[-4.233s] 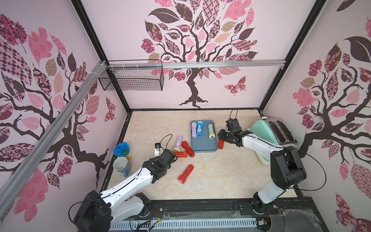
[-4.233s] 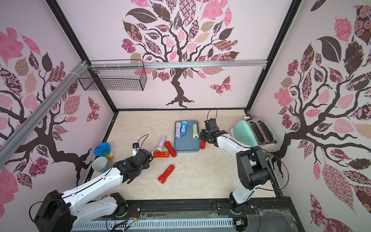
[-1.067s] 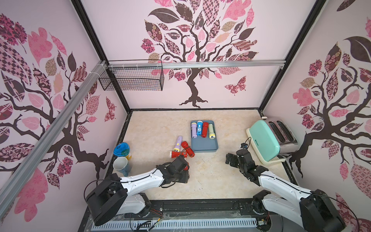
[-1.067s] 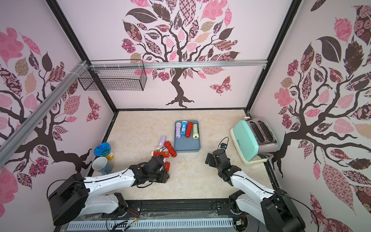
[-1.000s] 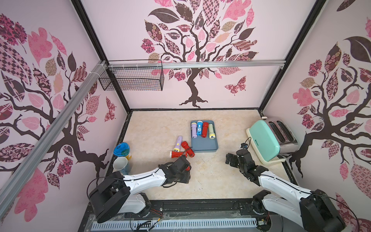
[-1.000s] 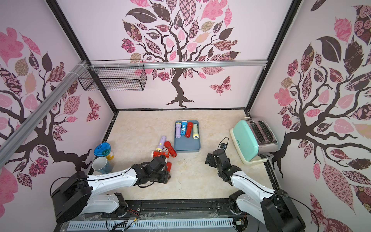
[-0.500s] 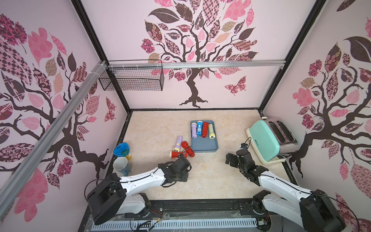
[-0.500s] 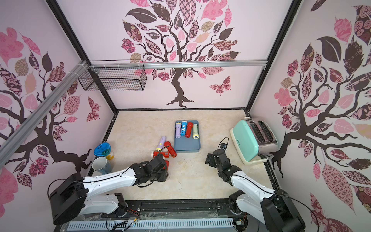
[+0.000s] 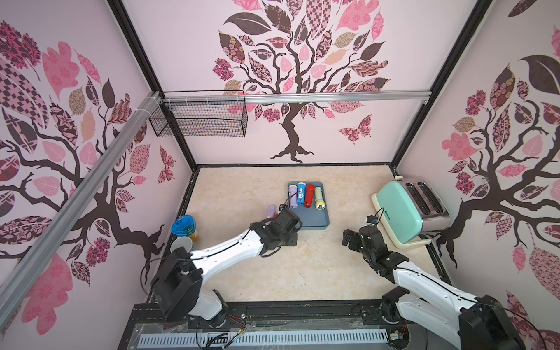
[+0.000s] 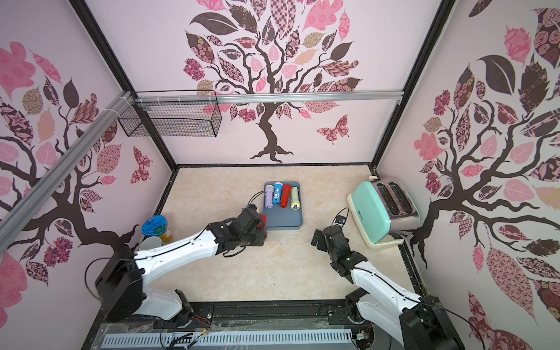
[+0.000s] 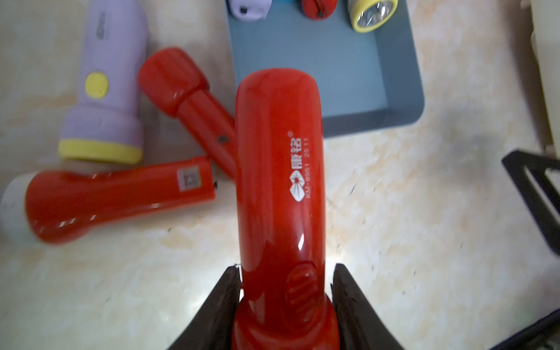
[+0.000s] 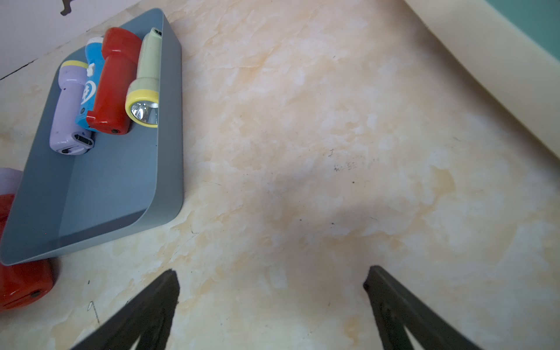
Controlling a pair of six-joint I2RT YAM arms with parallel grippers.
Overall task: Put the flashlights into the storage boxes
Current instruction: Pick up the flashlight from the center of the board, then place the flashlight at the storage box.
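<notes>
Fingers point(image 11: 225, 291) of the left gripper point(image 11: 285, 267) clamped a red flashlight point(image 11: 278, 169) by its head, just short of the grey-blue tray point(image 11: 403, 100); the right gripper point(image 12: 272, 275) hung spread, empty. Carried low, the flashlight's tail could snag the tray's wall.

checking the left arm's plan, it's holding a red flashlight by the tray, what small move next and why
Probably ease the left gripper forward until the red flashlight hangs over the bare near half of the grey-blue tray. The jaws are shut on the flashlight, its tail points at the tray's near edge, and that half holds nothing.
</notes>
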